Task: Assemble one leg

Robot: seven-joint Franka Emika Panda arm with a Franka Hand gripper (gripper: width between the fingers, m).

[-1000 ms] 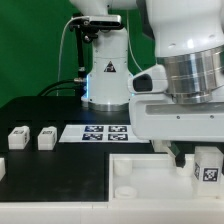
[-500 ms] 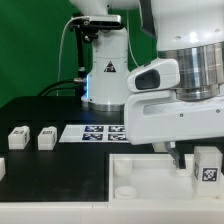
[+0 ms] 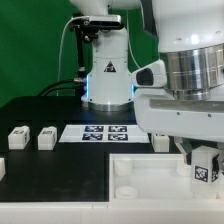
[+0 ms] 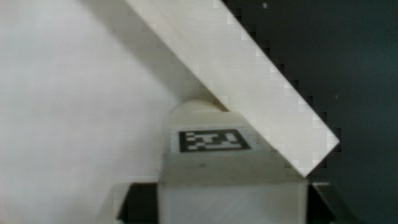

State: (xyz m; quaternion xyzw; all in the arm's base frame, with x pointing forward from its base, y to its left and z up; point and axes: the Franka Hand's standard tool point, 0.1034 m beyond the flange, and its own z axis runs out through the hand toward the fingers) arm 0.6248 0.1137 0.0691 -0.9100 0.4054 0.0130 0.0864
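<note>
Clenching the leg (image 3: 205,169) upright, the gripper (image 3: 203,156) hangs over the white tray (image 3: 140,180) at four o'clock, apparently screwing the leg into a socket.

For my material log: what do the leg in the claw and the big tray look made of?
The leg: apparently matte white plastic, smooth, with a printed black-and-white marker. The tray: seemingly the same matte white plastic, with molded edges; the look alone cannot confirm it.

Backdrop: green wall (image 3: 35,45) fills the far side. Black surface (image 3: 60,160) spans the foreground, matte, evenly lit. The marker board (image 3: 97,132) lies flat on it, mid-scene. Blue glow visible at centre far.
</note>
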